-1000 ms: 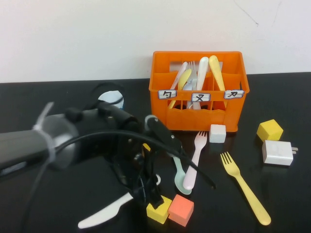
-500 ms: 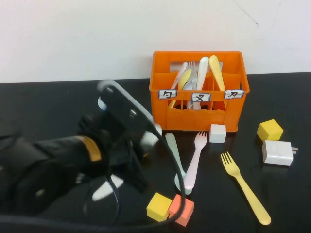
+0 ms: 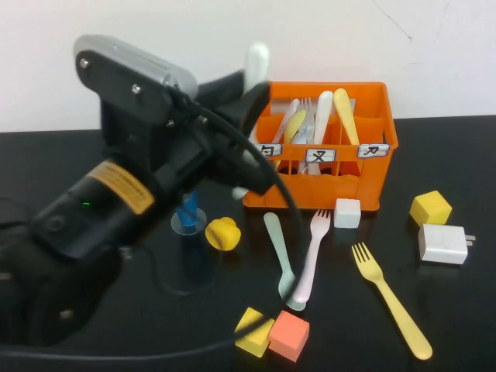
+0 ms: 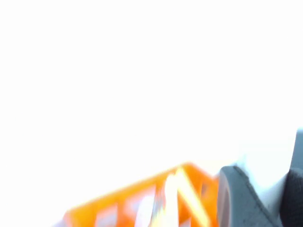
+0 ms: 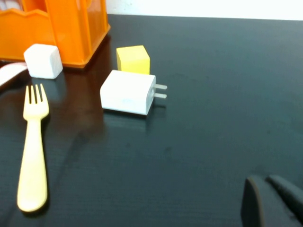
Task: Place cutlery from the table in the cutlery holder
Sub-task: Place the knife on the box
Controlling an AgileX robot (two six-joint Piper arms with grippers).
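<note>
High view, glossy black table [image 3: 465,155], white wall, left hand [image 3: 252,85] grasping knife [image 3: 256,58], right hand's [image 5: 272,201] grip unclear.

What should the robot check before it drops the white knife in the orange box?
1. Knife held: ok. The left gripper is raised beside the cutlery holder, shut on the knife, whose handle pokes up above it.
2. Knife over a compartment: cannot tell. It shows by the holder's left corner.
3. Holder upright: ok.
4. Right gripper out of the way: ok. It is low over the table, away from the holder.
5. All cutlery collected: not ok. The mint spoon, pink fork and yellow fork lie on the table.
</note>
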